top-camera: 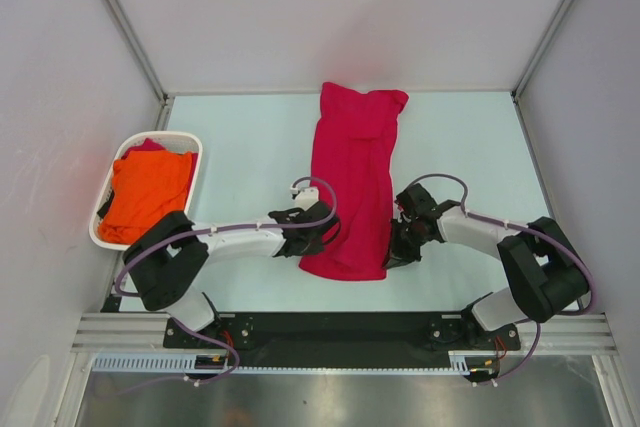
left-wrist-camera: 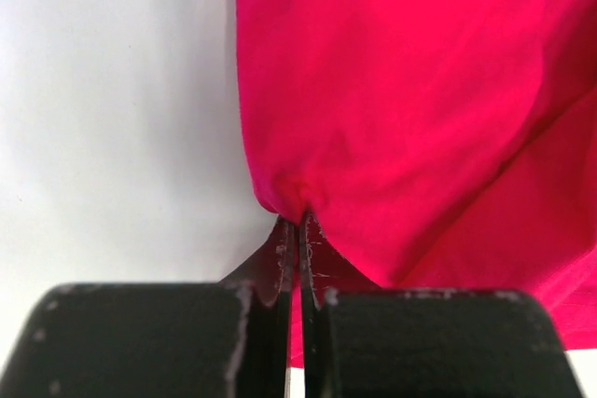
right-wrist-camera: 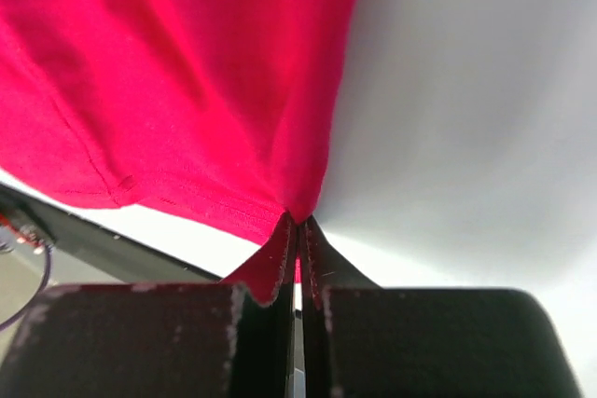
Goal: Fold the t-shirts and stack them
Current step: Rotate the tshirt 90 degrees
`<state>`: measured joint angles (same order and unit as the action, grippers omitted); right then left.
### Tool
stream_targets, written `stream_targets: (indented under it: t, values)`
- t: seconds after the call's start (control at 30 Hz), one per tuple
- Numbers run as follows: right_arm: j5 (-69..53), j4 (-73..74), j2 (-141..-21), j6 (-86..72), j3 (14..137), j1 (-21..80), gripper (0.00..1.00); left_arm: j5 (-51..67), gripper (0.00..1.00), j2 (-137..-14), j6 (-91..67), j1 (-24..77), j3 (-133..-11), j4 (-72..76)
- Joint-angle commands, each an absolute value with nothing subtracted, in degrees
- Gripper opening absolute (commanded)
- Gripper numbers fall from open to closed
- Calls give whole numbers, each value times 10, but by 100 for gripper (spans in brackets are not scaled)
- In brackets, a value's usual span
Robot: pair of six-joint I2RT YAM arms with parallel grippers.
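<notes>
Red t-shirt (top-camera: 352,187): lies folded long and thin in the middle of the worktop (top-camera: 250,147). One end far off by the back wall, the other end close to the arms. Mostly flat, with a few soft folds.

Left hand (left-wrist-camera: 298,223): squeezed shut on the shirt's left edge, near the close end. Pinches a little bump of red cloth between the two black fingers (left-wrist-camera: 280,263). Sits over the shirt's left edge, low over the worktop.

Right hand (right-wrist-camera: 298,221): squeezed shut too. Grips the shirt's right edge next to the stitched hem, with a bit of red cloth tucked between the fingers. Sits just right of the shirt, across from the left hand.

Orange t-shirt (top-camera: 145,192): lies bunched up in the white basket (top-camera: 198,152) at the left side of the worktop, well apart from both hands.
</notes>
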<state>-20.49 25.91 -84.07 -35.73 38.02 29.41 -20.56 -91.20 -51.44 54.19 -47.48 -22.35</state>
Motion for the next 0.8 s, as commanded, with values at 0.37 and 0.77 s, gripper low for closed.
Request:
stream_targets:
  t: [0.37,0.77]
  values:
    - [-1,368,-860,-351,377,295,0,-164,0,-922,-561,527,-409,-326]
    - [34,382,-876,-363,388,294,0,-128,0,-917,-577,528,-353,-315]
